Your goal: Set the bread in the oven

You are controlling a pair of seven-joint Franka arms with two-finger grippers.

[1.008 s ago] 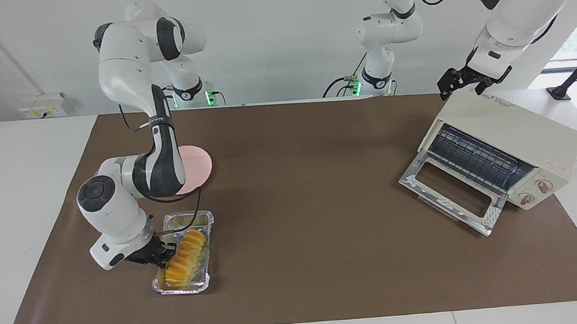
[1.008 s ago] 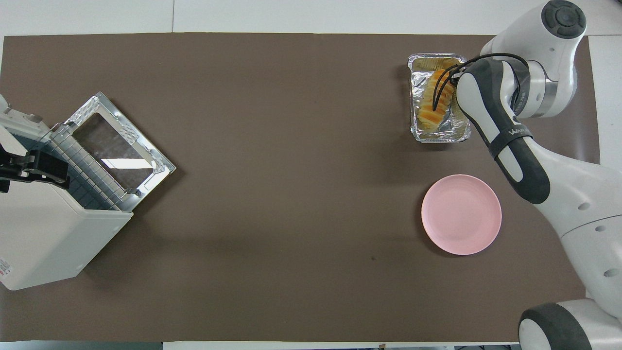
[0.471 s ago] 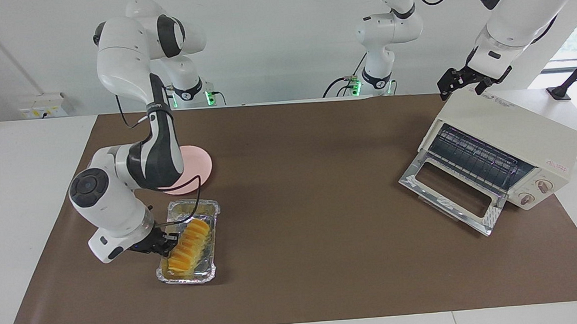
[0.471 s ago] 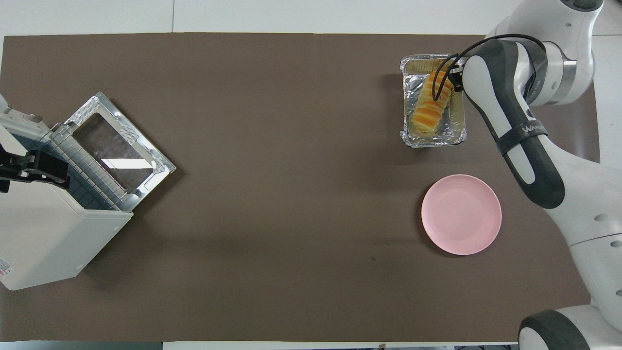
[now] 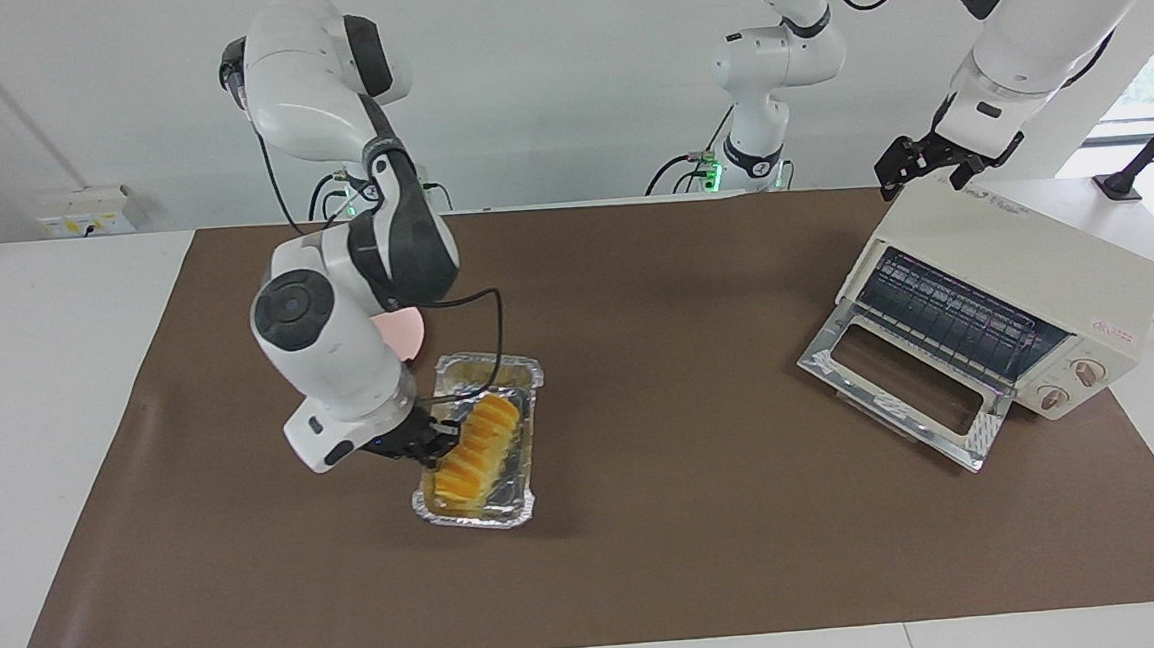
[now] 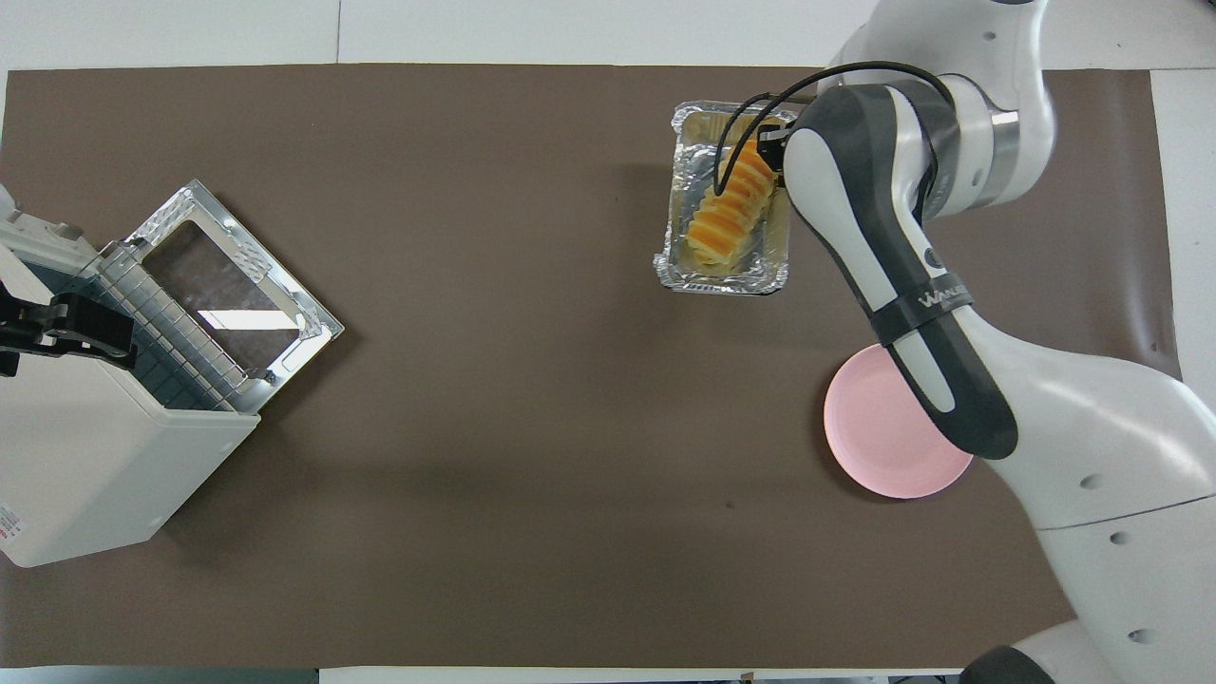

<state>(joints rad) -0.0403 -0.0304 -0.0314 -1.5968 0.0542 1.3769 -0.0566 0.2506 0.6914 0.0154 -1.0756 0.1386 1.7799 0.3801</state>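
The bread (image 5: 479, 448) is a ridged yellow-orange loaf lying in a crinkled foil tray (image 5: 494, 514); it also shows in the overhead view (image 6: 730, 209). My right gripper (image 5: 434, 441) is shut on the tray's side wall, at the side toward the right arm's end. The tray is lifted off the mat. The cream oven (image 5: 1033, 246) stands at the left arm's end with its glass door (image 5: 901, 384) folded down and the wire rack showing. My left gripper (image 5: 913, 168) waits over the oven's top.
A round pink plate (image 5: 402, 330) lies nearer to the robots than the tray, partly hidden by the right arm. Brown mat (image 5: 659, 359) lies between the tray and the oven. A third arm stands at the back.
My right gripper has carried the foil tray with the bread toward the oven and a little nearer to the robots. The left arm and the oven have not moved.
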